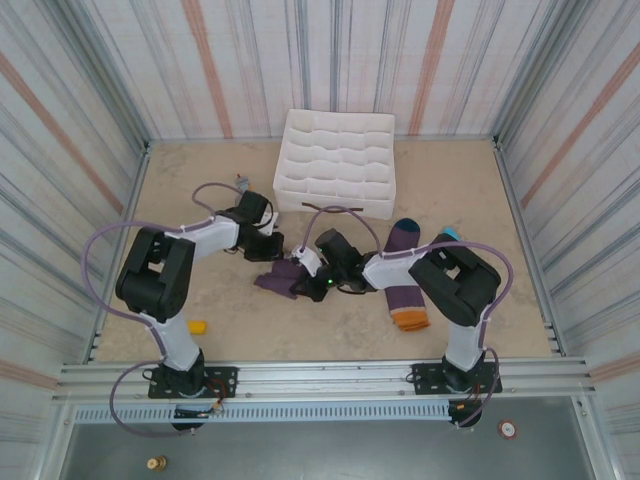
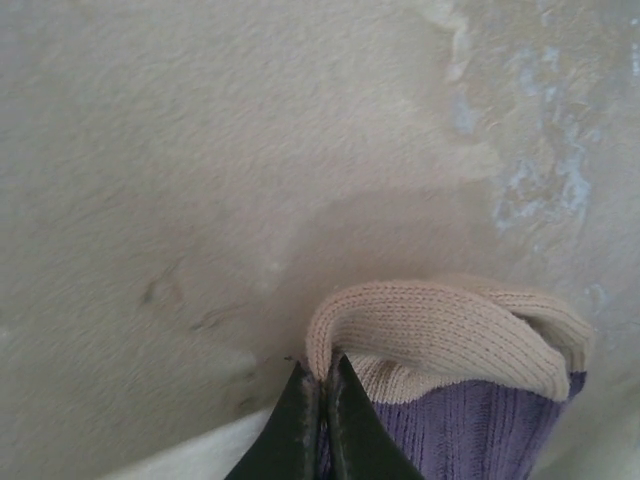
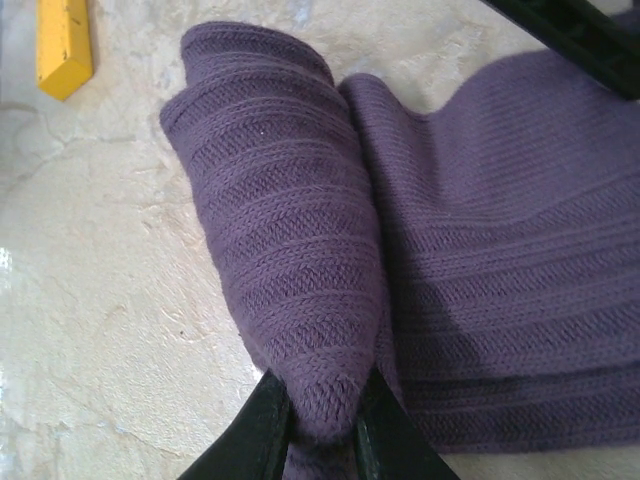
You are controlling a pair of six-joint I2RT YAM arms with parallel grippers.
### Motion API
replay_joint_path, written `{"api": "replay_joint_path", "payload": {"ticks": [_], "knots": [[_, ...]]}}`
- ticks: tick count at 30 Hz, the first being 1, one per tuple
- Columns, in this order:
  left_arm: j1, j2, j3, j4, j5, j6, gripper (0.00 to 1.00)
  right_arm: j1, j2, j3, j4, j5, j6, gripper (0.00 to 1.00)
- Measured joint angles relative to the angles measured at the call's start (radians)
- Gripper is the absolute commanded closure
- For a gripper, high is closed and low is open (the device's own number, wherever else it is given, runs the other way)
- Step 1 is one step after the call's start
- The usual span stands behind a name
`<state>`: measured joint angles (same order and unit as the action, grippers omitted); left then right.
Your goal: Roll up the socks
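One purple sock (image 1: 279, 279) lies partly rolled on the table between the two arms. My left gripper (image 1: 271, 249) is at its far end. In the left wrist view the left gripper (image 2: 322, 377) is shut on the edge of the sock's tan cuff (image 2: 450, 330). My right gripper (image 1: 305, 266) comes in from the right. In the right wrist view the right gripper (image 3: 325, 402) is shut on a rolled fold of the purple sock (image 3: 280, 200), and the rest of the sock lies flat to the right. The second sock (image 1: 404, 275), with a navy toe and an orange cuff, lies flat under the right arm.
A white compartment tray (image 1: 336, 163) stands at the back centre. A small yellow block (image 1: 197, 326) (image 3: 62, 45) lies near the left arm's base. A teal object (image 1: 452, 235) sits to the right of the second sock. Striped walls enclose the table.
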<state>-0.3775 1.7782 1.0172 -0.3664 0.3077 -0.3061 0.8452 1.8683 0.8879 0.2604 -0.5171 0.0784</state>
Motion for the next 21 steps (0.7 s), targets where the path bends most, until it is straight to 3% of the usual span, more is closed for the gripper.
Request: {"api": "replay_joint_path", "payload": {"ticks": [13,18,21], "knots": [[0.012,-0.068,-0.071,0.008,-0.078,-0.089,0.99,-0.077,0.126,0.158,-0.108,-0.182,0.143,0.98],[0.021,-0.072,-0.072,0.004,-0.098,-0.119,0.82,-0.097,0.161,0.224,-0.190,-0.217,0.177,0.99],[0.032,-0.084,-0.072,0.000,-0.108,-0.138,0.65,-0.102,0.180,0.261,-0.236,-0.222,0.184,0.99]]}}
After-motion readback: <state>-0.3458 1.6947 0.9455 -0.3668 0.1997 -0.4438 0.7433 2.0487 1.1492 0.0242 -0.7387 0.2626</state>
